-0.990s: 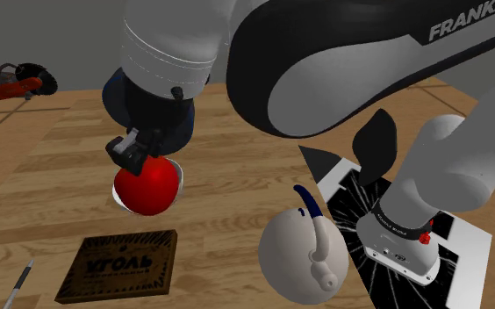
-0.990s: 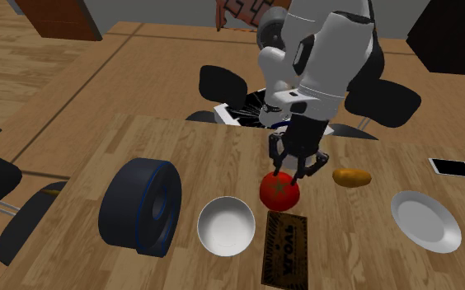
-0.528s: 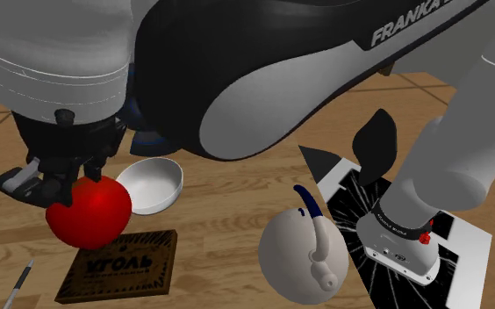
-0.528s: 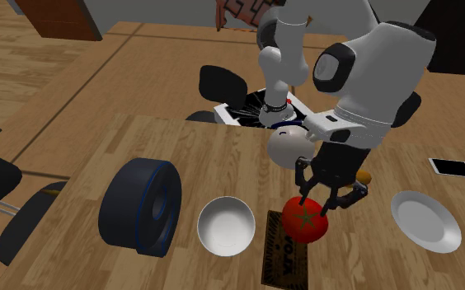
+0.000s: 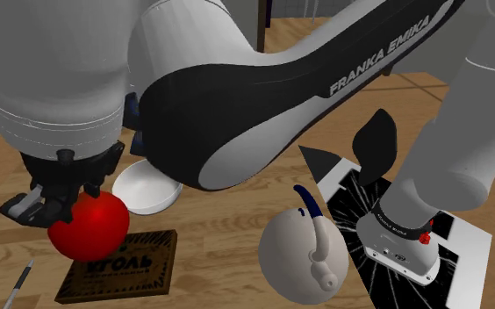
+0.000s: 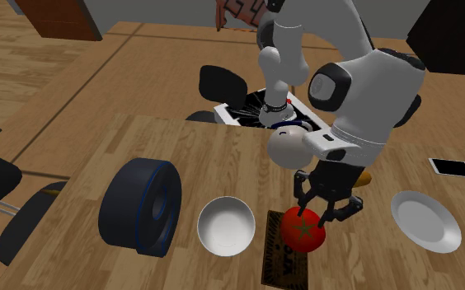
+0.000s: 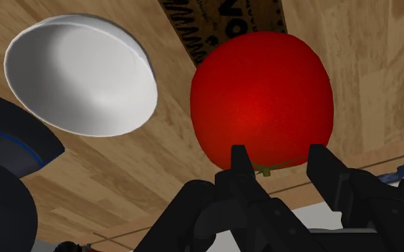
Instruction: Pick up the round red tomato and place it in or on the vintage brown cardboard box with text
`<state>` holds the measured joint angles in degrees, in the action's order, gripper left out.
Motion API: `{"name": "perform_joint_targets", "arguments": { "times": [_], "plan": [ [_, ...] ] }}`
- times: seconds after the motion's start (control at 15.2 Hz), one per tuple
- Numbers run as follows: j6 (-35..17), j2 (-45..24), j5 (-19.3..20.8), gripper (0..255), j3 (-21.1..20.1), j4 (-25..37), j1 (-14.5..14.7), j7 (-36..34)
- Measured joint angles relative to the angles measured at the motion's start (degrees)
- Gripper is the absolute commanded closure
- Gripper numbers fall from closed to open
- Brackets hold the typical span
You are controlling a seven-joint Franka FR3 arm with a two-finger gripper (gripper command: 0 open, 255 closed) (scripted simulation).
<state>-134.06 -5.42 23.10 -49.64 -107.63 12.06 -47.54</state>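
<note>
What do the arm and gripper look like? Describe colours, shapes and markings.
The white, rounded-shell robot arm has dark bands at its joints, one bearing white FRANKA EMIKA lettering. The all-black two-finger gripper has blocky, angular fingers.

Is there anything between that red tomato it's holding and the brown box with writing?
Nothing visible. The gripper holds the tomato over the brown box; the white bowl sits beside the box, out of the way.
</note>
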Motion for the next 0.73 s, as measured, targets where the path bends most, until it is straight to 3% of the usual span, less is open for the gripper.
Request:
{"name": "perform_joint_targets", "arguments": {
  "times": [0.73],
  "plan": [
    [-6.5, -3.3, 6.5, 255, 1.4, -5.3, 1.2, -5.7]
  ]
}}
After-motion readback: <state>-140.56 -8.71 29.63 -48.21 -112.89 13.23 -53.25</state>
